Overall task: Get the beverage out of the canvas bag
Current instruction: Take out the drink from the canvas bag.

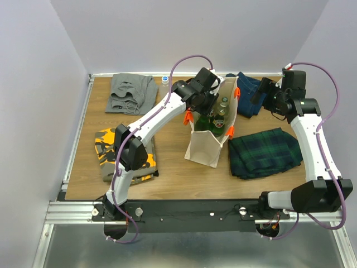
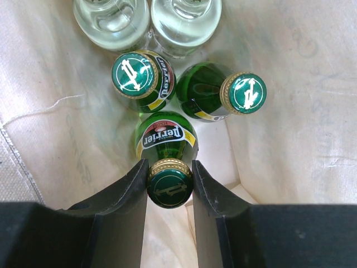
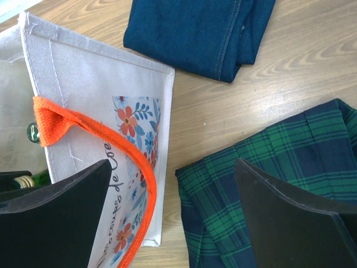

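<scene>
Top external: left wrist hides left pincer (image 2: 169,170) (clamped on bottle (image 2: 167,139) cap).

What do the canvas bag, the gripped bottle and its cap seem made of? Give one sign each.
Canvas bag: matte woven cloth, weave and stitching show. Gripped bottle: probably green glass, glossy and translucent. Cap: likely painted metal, with a ridged gold rim.
</scene>
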`<control>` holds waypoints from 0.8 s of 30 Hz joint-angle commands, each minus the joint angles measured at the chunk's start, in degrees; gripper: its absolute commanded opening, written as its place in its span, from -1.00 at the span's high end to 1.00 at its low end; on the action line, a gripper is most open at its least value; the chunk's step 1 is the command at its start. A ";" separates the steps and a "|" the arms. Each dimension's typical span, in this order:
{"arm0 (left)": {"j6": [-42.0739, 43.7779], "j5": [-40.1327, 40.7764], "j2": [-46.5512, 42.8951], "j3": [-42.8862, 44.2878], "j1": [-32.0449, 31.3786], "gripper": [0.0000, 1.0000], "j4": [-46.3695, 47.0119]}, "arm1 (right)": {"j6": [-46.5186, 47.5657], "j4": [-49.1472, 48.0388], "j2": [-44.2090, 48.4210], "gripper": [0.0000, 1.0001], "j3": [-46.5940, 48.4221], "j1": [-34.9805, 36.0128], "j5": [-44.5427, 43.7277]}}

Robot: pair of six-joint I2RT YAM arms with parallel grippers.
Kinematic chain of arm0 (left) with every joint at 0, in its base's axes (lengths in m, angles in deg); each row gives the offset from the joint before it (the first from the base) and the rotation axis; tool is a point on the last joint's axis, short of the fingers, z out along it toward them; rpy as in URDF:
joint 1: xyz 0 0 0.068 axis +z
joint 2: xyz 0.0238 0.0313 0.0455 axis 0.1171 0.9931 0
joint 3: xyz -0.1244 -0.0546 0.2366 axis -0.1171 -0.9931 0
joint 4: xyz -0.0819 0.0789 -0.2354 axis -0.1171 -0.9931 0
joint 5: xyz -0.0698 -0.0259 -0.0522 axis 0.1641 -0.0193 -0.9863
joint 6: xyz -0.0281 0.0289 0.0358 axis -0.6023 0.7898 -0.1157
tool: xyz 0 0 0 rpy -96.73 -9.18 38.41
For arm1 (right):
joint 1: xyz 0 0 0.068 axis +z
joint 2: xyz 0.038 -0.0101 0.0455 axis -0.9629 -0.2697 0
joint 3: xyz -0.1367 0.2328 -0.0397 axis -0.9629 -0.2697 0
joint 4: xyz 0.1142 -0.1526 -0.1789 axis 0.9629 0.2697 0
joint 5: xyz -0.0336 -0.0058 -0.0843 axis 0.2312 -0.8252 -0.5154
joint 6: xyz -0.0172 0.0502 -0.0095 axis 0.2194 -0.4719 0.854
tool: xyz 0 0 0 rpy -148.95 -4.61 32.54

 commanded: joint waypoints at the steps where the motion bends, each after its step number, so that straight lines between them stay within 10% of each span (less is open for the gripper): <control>1: 0.11 -1.01 -4.20 4.65 -0.07 1.00 2.89 | 0.49 -0.31 1.37 -1.00 0.02 -0.05 -0.70; 24: 1.43 -2.94 -7.02 9.22 -0.07 1.00 1.31 | -0.03 0.66 2.51 -1.00 2.13 -0.14 -0.26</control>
